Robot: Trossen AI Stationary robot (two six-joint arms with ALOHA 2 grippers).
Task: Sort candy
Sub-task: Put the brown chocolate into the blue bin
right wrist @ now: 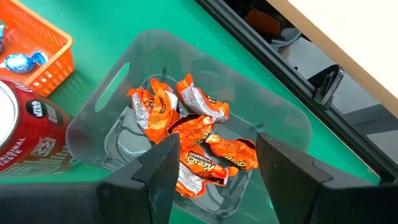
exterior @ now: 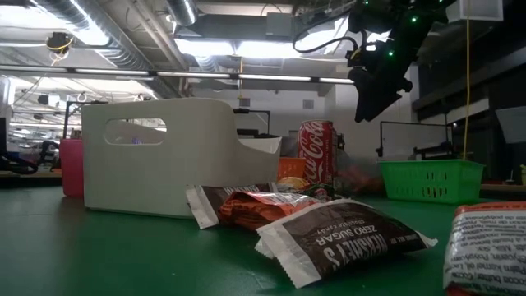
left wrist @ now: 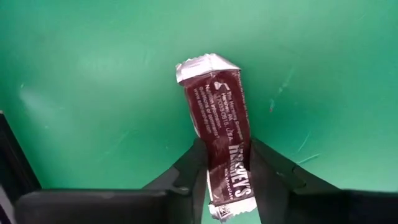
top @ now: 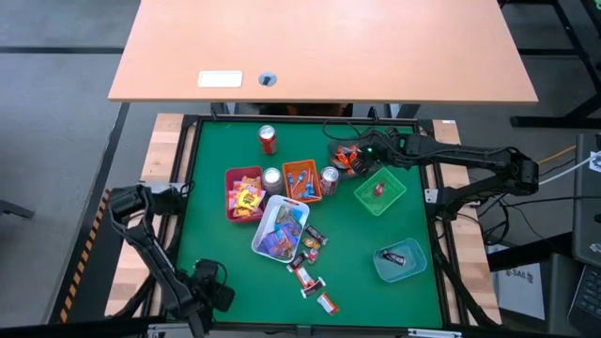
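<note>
Brown candy bar (left wrist: 221,134) lies between left tool's (left wrist: 225,171) fingers.

My left gripper (top: 214,293) sits low at the mat's near left corner. My right gripper (top: 352,155) hovers over orange candy (top: 346,160), probably in a clear tray, beside the green basket (top: 394,196).

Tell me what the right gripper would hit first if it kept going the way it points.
Probably the orange-wrapped candies piled in the clear plastic bin. The right gripper hangs above that bin, fingers spread, aimed into it. How far above is hard to judge.
</note>
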